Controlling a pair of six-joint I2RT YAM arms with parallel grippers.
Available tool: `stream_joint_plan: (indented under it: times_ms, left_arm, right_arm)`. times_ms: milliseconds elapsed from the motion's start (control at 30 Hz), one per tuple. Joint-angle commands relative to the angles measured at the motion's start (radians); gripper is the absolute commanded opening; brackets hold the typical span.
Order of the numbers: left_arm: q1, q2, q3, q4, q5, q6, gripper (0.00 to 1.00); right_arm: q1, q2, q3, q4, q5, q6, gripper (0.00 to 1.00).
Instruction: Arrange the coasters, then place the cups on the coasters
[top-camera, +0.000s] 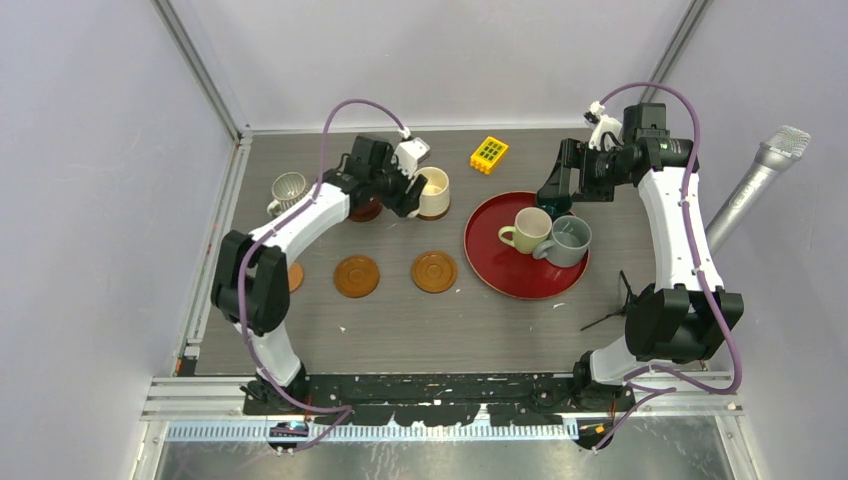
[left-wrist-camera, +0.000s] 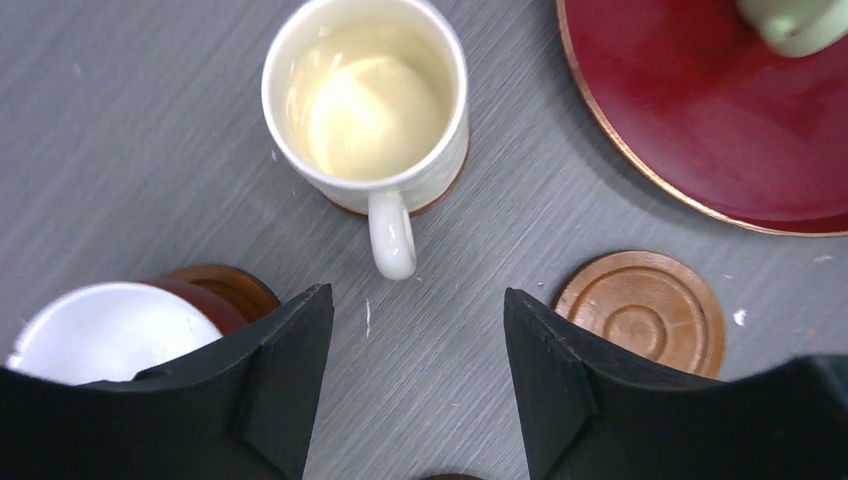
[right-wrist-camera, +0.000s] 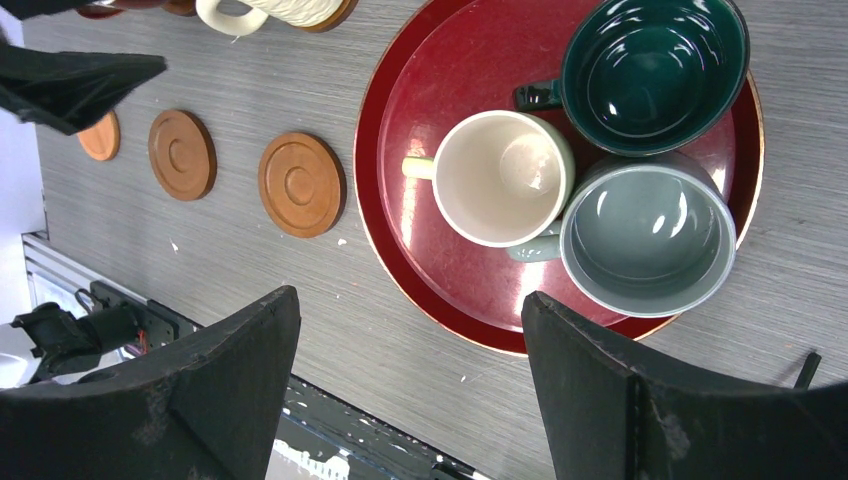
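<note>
My left gripper (left-wrist-camera: 418, 310) (top-camera: 411, 197) stands open, just back from the handle of a cream cup (left-wrist-camera: 365, 100) (top-camera: 433, 192); only bare table lies between its fingers. That cup sits on a coaster (left-wrist-camera: 443, 194). Beside it a brown cup with a white inside (left-wrist-camera: 105, 330) (top-camera: 365, 209) rests on another coaster (left-wrist-camera: 235, 286). Three bare coasters (right-wrist-camera: 300, 185) (right-wrist-camera: 182, 155) (right-wrist-camera: 100, 137) lie in a row nearer the front. A pale green cup (right-wrist-camera: 500, 178), a grey cup (right-wrist-camera: 645, 235) and a dark teal cup (right-wrist-camera: 650, 70) stand on the red tray (right-wrist-camera: 420, 80). My right gripper (right-wrist-camera: 410, 310) (top-camera: 556, 196) hangs open above the tray's edge. A ribbed grey-white cup (top-camera: 288, 190) stands far left.
A yellow block (top-camera: 489, 154) lies at the back behind the tray (top-camera: 490, 262). A silver cylinder (top-camera: 760, 180) leans in at the right wall. A thin black object (top-camera: 615, 300) lies by the right arm's base. The table's front rail (right-wrist-camera: 120, 325) shows under the right gripper.
</note>
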Motion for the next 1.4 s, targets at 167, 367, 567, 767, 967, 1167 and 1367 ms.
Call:
stream_joint_plan:
  times_ms: [167,367,567,767,967,1167,1367]
  left_arm:
    - [-0.107,0.029,0.283,-0.311,0.188,0.196,0.7]
    - [-0.201,0.143,0.413,-0.325,0.165,0.204,0.7]
    - [-0.295,0.309,0.586,-0.416,0.088,0.25,0.68]
    - [-0.319,0.431,0.709,-0.437,0.074,0.24,0.66]
    - [-0.351,0.521,0.814,-0.449,0.085,0.236,0.65]
    - [-0.38,0.581,0.877,-0.447,0.09,0.237,0.63]
    - [-0.397,0.641,0.946,-0.459,0.076,0.235,0.63]
  right_arm:
    - [-0.004,-0.041,0.013,0.046,0.002,0.015,0.86]
    - [-0.005,-0.034,0.045,0.053,0.12,0.013,0.86]
    - [-0.007,-0.036,0.054,0.071,0.213,0.019,0.86]
    - [-0.029,-0.032,0.064,0.077,0.239,0.043,0.86]
    - [-0.037,-0.023,0.074,0.082,0.229,0.055,0.86]
    - [-0.045,-0.007,0.087,0.084,0.225,0.059,0.86]
    - [-0.053,-0.001,0.09,0.084,0.222,0.059,0.86]
